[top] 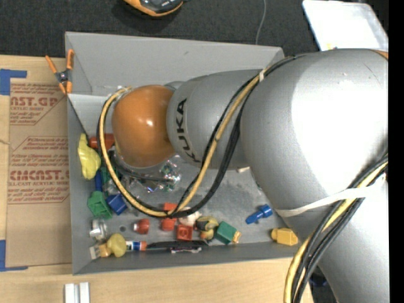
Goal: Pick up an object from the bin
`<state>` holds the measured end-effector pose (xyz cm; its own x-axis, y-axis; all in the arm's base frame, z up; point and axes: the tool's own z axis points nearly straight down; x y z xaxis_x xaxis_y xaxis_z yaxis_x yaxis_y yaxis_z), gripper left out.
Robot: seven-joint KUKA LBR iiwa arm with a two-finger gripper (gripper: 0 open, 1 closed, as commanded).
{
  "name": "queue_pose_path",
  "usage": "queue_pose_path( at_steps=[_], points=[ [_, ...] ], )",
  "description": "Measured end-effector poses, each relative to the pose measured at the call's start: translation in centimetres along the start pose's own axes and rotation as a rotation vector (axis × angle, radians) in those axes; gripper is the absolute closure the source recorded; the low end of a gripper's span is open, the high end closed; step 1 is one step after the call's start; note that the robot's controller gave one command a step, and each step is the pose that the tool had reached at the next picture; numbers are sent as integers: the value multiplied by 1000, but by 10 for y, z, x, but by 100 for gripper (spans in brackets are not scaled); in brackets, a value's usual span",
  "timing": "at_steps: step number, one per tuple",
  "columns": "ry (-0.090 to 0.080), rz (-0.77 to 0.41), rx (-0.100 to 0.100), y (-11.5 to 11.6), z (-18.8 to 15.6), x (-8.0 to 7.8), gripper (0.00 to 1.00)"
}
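Along the near wall of the bin (177, 59), left corner to right:
- yellow figure (117, 245) in the corner
- dark pen (170, 247) flat beside it, parallel to the wall
- red block (184, 232), then green block (226, 233) just right of it
- yellow piece (284, 236) well apart, toward the right corner

Silver part (98, 230) sits just behind the yellow figure.

One row back:
- red bead (141, 226) and red lump (167, 224) close together
- orange chip (169, 207) just behind the lump
- blue peg (259, 215) on its own on bare floor to the right

Left wall, mid-depth: green piece (98, 204) with blue block (116, 204) just beside it. Behind them along the wall are a blue stick (99, 180), a yellow lump (88, 158) and a red bit (95, 142).

Claw (150, 177) is low over the left-middle of the floor, under the orange cover (142, 125) and ringed by the cable loop (126, 194). Whether it is apart or together: cannot tell, as the cover and cables hide it. Whether anything is in it: cannot tell.

Nearest things are the blue block and green piece on its near-left and the orange chip on its near side. All three lie at or just outside the cable loop.

Grey arm (303, 131) comes in from the right and covers the bin's right and far floor.
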<state>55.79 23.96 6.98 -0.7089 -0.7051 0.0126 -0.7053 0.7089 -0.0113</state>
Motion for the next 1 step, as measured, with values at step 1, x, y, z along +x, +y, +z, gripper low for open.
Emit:
queue_pose_path(
  at_steps=[1],
  points=[
    [-1,-26,3,-1,0,-6,100]
  ],
)
